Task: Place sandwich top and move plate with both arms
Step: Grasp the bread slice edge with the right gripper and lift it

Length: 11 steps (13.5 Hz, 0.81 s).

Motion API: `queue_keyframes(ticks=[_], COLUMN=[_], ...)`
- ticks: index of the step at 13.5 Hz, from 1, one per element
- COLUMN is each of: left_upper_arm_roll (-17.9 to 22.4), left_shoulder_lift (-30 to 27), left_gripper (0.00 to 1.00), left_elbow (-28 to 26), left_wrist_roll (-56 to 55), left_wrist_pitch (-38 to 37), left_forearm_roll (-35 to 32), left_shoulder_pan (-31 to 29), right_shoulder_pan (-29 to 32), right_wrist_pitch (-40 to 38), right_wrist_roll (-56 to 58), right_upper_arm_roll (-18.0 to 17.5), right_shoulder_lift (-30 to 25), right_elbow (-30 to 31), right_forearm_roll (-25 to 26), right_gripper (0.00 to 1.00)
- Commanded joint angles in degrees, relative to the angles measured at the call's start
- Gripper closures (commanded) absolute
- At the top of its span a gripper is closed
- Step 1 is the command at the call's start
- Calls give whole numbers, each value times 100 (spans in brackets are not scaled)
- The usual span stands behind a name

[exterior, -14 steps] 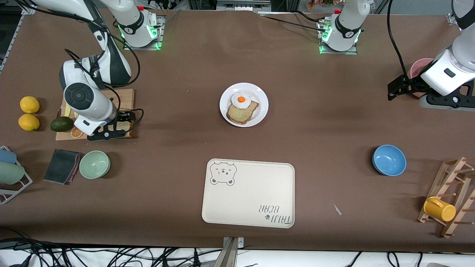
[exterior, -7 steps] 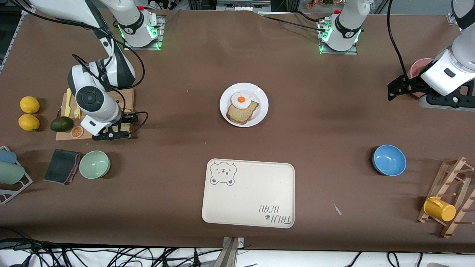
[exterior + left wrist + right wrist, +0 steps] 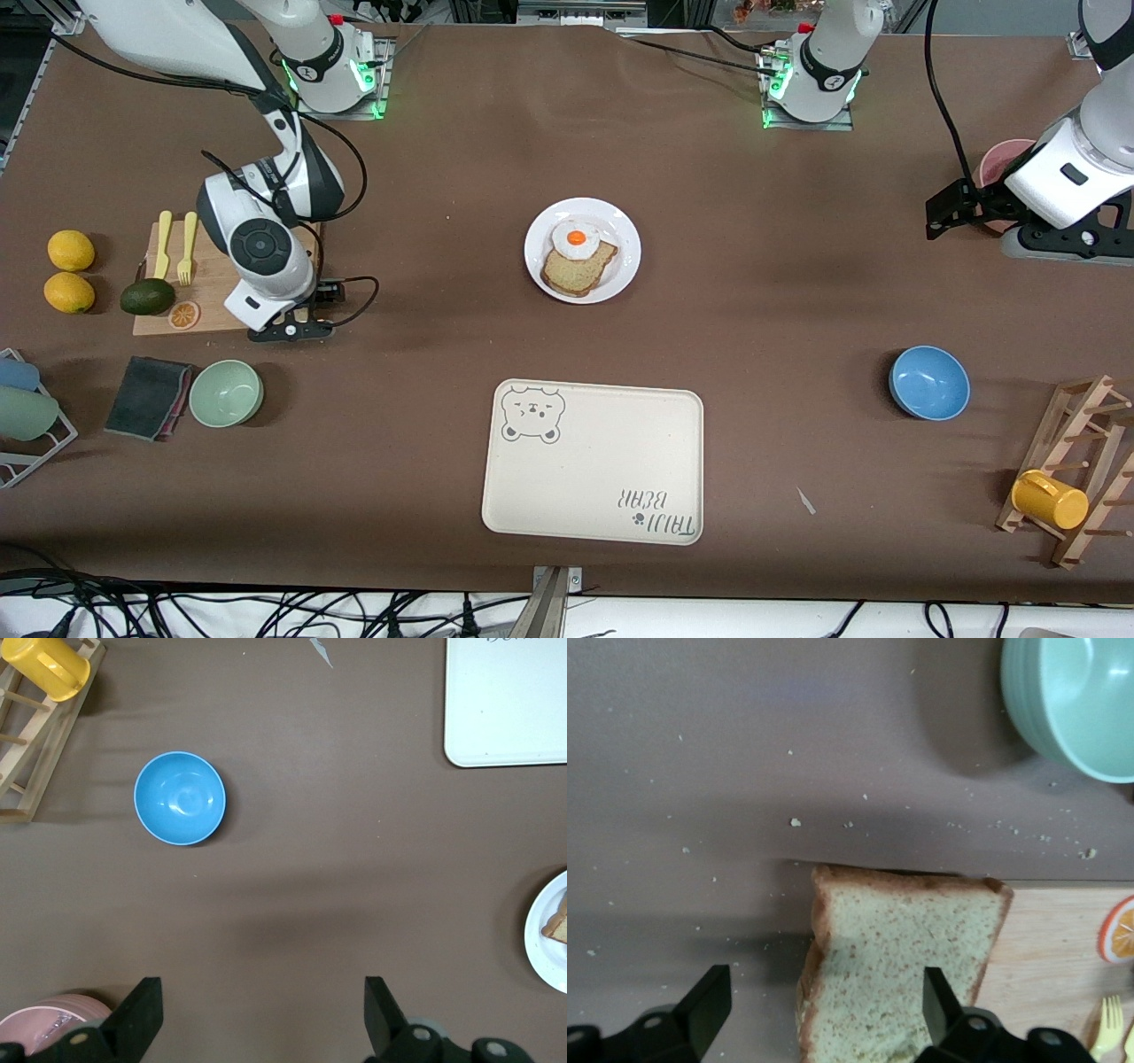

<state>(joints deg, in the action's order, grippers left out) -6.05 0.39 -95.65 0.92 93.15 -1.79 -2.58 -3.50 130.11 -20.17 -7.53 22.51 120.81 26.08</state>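
right end effector [image 3: 819,1010] gapes over sandwich top [image 3: 899,966], lower frame, bread cut off | left end effector [image 3: 261,1019] open, waiting | plate [image 3: 623,266] mid-frame holds egg-topped bread [image 3: 578,266]

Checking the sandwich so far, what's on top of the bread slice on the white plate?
A fried egg lies on the bread slice on the plate, covering its farther end; whatever is under the egg is hidden.

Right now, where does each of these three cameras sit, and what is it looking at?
Front view: high across the table, facing both arms' bases; the plate sits mid-table.
Left wrist view: on the waiting left arm, looking down past the open left gripper at a blue bowl.
Right wrist view: looking down past the open right gripper at the sandwich top.
Front and left wrist views share the bowl.
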Motion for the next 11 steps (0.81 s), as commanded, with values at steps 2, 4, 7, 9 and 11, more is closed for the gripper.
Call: queue_keyframes(ticks=[2, 4, 7, 9, 11], left_upper_arm_roll=[-11, -11, -11, -11, 7], left_shoulder_lift=[-56, -56, -47, -56, -39], left_gripper=[0, 0, 0, 0, 0], left_elbow=[-24, -24, -24, -33, -16], left_wrist_roll=[40, 40, 40, 48, 48], left_wrist_pitch=[-7, 1, 1, -7, 19], left_forearm_roll=[-5, -5, -5, -5, -31], left_shoulder_pan=[-32, -32, -32, -32, -32], right_shoulder_pan=[-1, -1, -1, 7, 16], right_wrist_pitch=[93, 277, 366, 374, 374], right_wrist_roll=[-128, -128, -128, -128, -119], right_upper_arm_roll=[6, 6, 15, 24, 68], right_shoulder_lift=[-1, 7, 7, 7, 7], right_elbow=[74, 214, 285, 311, 338], right_forearm_roll=[161, 170, 178, 178, 196], right_gripper=[31, 41, 46, 46, 50])
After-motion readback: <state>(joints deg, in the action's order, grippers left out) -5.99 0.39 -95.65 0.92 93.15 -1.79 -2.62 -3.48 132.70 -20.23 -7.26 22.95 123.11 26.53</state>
